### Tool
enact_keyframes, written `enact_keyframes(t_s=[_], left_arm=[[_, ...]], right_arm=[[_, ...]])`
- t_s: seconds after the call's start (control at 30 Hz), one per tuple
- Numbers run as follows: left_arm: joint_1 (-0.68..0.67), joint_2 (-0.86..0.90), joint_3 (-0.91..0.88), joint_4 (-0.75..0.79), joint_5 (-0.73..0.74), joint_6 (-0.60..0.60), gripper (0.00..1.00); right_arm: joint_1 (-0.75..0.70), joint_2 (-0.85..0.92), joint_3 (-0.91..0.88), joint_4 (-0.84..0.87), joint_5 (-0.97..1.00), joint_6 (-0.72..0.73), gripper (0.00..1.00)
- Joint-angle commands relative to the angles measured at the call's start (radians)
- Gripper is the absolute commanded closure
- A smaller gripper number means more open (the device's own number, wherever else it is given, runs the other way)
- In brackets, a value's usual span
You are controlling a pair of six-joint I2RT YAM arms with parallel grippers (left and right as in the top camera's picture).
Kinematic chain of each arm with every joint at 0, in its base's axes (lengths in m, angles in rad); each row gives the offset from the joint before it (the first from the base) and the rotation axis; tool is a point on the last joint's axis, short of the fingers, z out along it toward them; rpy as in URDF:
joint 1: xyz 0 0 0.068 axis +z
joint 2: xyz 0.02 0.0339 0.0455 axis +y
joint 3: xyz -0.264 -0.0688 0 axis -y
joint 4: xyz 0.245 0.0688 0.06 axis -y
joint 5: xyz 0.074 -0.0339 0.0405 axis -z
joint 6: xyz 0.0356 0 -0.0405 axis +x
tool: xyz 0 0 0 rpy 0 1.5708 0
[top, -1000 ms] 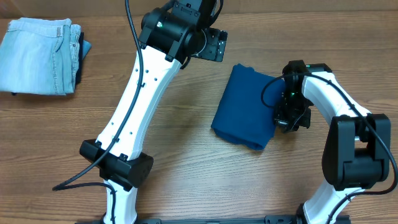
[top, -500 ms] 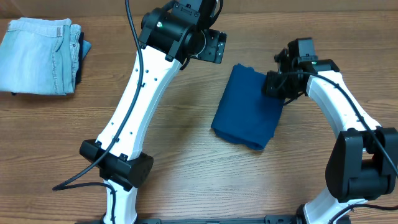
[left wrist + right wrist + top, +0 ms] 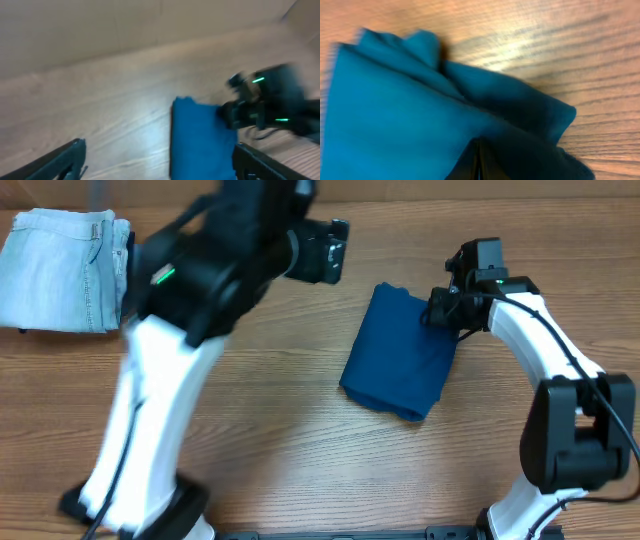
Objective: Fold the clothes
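The clothes are a deep blue shirt [image 3: 395, 360], folded into a compact rectangle right of the table's centre. It also shows in the left wrist view [image 3: 200, 140] and fills the right wrist view [image 3: 410, 110]. My right gripper [image 3: 441, 311] sits at the shirt's far right corner. Its jaws [image 3: 479, 147] are pressed together over the bunched fabric, and I see no cloth between them. My left gripper [image 3: 335, 250] hangs in the air to the far left of the shirt. It [image 3: 159, 150] is open wide and holds nothing.
Folded pale denim jeans [image 3: 60, 270] lie at the far left corner of the wooden table [image 3: 280, 440]. The left arm [image 3: 170, 360] is blurred and spans the left half. The right arm [image 3: 560, 380] curves along the right side.
My right gripper moved from the shirt's right edge up to its far right corner. The left arm is swinging left, blurred, and its jaws have spread wider.
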Motion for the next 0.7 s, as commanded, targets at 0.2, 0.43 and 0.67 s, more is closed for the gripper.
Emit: enact_keyframes(t_s=[0.2,0.43,0.67], left_arm=[[-0.006,-0.132,0.01,-0.095,-0.069,0.021,0.0],[-0.006,-0.127,0.01,-0.121,-0.097,0.022,0.0],[-0.006,-0.127,0.01,-0.088,-0.122,0.022,0.0]], right_arm=[[-0.004,0.089,-0.003,-0.04,0.04,0.023,0.96],[-0.01,-0.075,0.088,-0.209,0.04,0.019,0.85],[-0.008,-0.268,0.104,-0.414,-0.101,0.025,0.82]])
